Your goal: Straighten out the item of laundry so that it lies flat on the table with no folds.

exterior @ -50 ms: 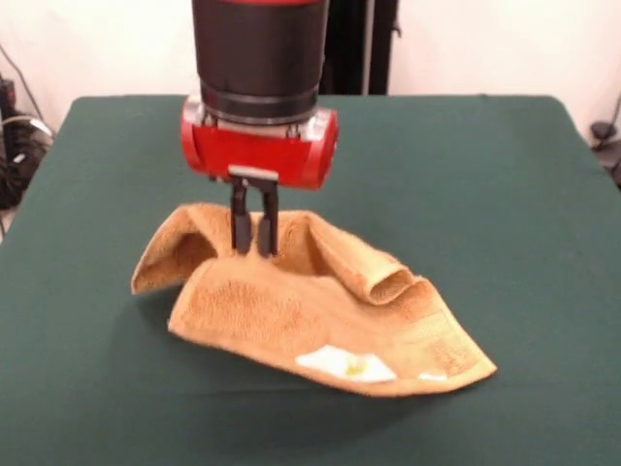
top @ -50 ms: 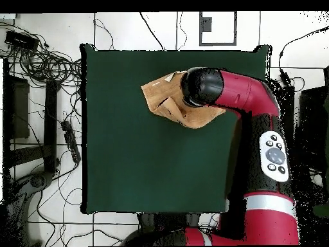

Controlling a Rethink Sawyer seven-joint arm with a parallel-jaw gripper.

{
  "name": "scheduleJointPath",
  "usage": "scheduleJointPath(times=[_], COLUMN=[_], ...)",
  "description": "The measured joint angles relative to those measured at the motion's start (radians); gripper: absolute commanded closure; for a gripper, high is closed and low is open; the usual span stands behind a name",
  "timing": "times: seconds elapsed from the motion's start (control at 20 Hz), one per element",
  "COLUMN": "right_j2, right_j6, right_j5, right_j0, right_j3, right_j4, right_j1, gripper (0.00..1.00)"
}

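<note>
The item of laundry [exterior @ -50 ms: 291, 301], an orange-tan towel, lies rumpled on the green table [exterior @ -50 ms: 505, 194], with a raised ridge across its middle and a rolled fold at the right. A white label with yellow print [exterior @ -50 ms: 344, 364] shows at its near edge. My gripper [exterior @ -50 ms: 254, 243] comes down from above with its two black fingers close together, pinching the towel's raised back fold. In the overhead view the towel [top @ -50 ms: 164, 100] pokes out from under the arm's head [top @ -50 ms: 202, 87], which hides the gripper.
The arm's red body [top @ -50 ms: 270, 154] crosses the table's right side in the overhead view. Cables [top @ -50 ms: 45, 64] and gear lie on the floor off the table's left edge. Green cloth shows all around the towel.
</note>
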Motion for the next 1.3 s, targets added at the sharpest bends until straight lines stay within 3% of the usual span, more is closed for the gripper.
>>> scheduleJointPath(times=[0.75,1.3], right_j2=[0.123,0.128], right_j6=[0.0,0.0], right_j5=[0.0,0.0], right_j0=[-0.059,-0.058], right_j3=[-0.038,-0.013], right_j4=[-0.064,-0.104], right_j1=[0.092,0.049], gripper=[0.0,0.0])
